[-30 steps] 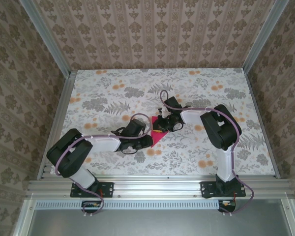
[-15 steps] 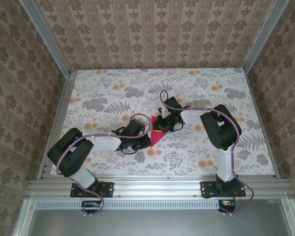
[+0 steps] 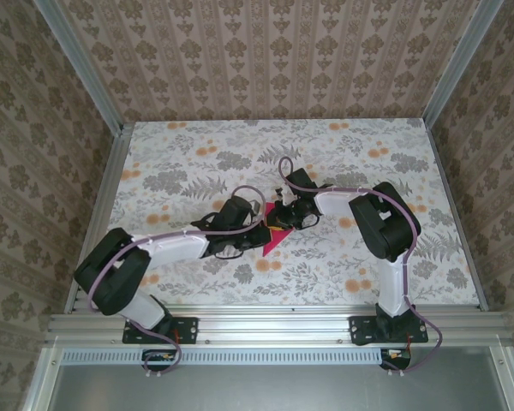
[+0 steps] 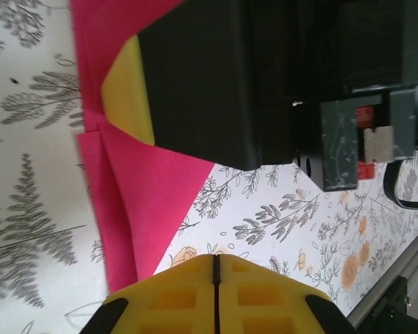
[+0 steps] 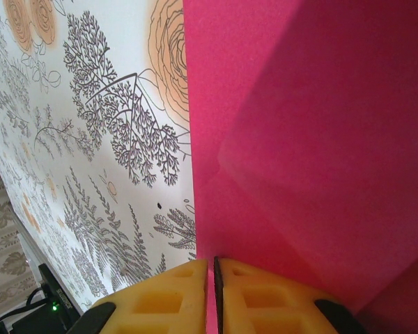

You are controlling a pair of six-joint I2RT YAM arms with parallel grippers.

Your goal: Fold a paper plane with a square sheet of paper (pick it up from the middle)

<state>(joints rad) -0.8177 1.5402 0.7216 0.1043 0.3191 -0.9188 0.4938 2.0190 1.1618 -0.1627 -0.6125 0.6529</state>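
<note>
— So, where is the paper (image 3: 272,240)?

— Centre of the top view, lying on the table (image 3: 180,163) where my two arms meet. A pink point pokes out toward the bottom of the frame from under them. Layers overlap, so it is partly folded.

— What is the left gripper (image 4: 216,261) doing?

— Pressed together. In its wrist view the yellow fingers (image 4: 265,299) meet at bottom centre along a dark seam, with no pink in it. The paper runs down the left half of that frame, and its lower tip ends just beside the finger at lower left.

— And the right gripper (image 5: 212,268)?

— Also closed, tips down on the paper. Its wrist view has the sheet across the right side, a soft crease slanting through it, and the floral table at left. A thin pink line shows in the seam at the bottom; I cannot tell whether that is paper pinched or paper seen past the tips.

— Do the grippers touch?

— Close together; contact I cannot tell.
</note>
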